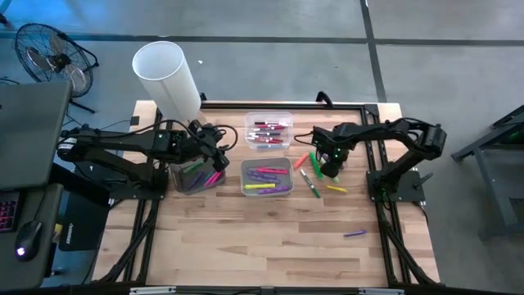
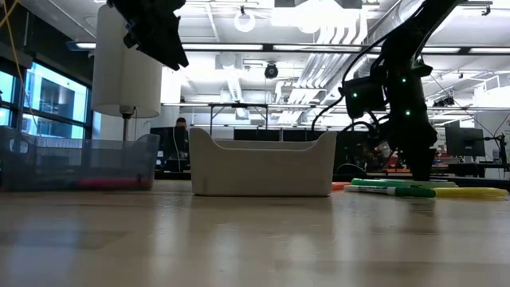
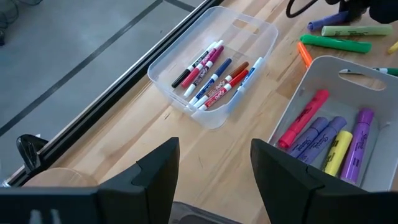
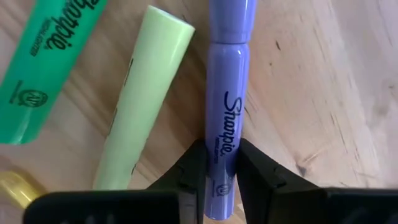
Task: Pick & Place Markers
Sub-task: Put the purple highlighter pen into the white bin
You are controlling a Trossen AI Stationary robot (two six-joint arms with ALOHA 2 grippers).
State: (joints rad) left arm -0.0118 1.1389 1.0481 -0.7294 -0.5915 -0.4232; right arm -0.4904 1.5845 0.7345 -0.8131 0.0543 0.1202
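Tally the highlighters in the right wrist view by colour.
green highlighter: 1
pale yellow-green highlighter: 1
purple highlighter, gripped by the right pincer: 1
yellow highlighter, only its end showing: 1
Total: 4

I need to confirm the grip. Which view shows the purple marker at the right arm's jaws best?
The right wrist view: the purple marker fills it, the right gripper closed around it. The high view hides it under the arm; the low and left wrist views don't show it clearly.
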